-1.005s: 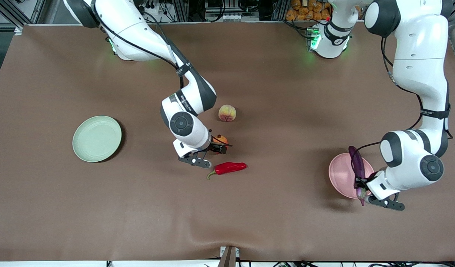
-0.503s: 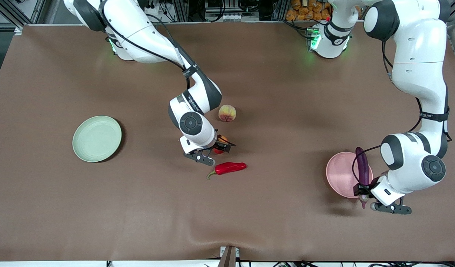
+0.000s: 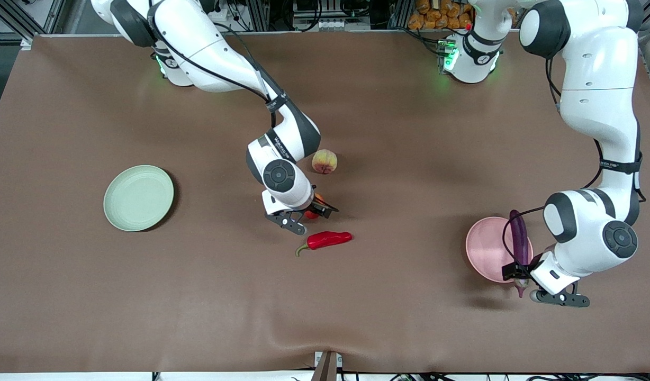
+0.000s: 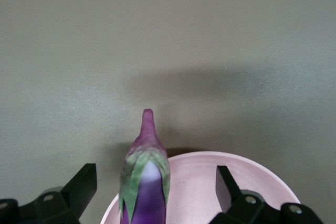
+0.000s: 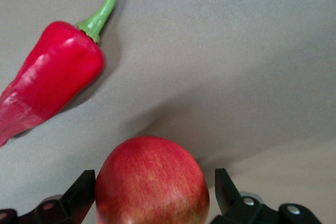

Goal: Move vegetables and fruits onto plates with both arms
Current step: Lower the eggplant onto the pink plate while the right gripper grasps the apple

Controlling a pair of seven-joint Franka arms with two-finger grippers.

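left gripper point(image 3: 517, 273): over the rim of the round pale pink matte plate point(image 3: 486, 248), fingers point(image 4: 79, 184) spread apart, not clamping the long glossy purple eggplant point(image 3: 518, 241)
eggplant: lies on the pink plate's rim at the left arm's side, pale stem cap point(image 4: 145, 167) overhanging the rim toward the front camera
left step tip: release looks done; lift straight up, don't drag the stem end, or it may roll off the rim
right gripper point(image 3: 310, 210): low at the worktop point(image 3: 409, 328), fingers point(image 5: 79, 190) apart either side of the round red-orange fruit point(image 5: 152, 182); contact unclear
fruit: on the worktop between the yellowish-pink peach point(image 3: 324, 161) and the wrinkled red chili pepper point(image 3: 329, 239)
right step tip: centre on the widest part, close gently, round skin may slip
green plate point(image 3: 138, 197): pale green, round, well apart from the fruit, toward the right arm's end
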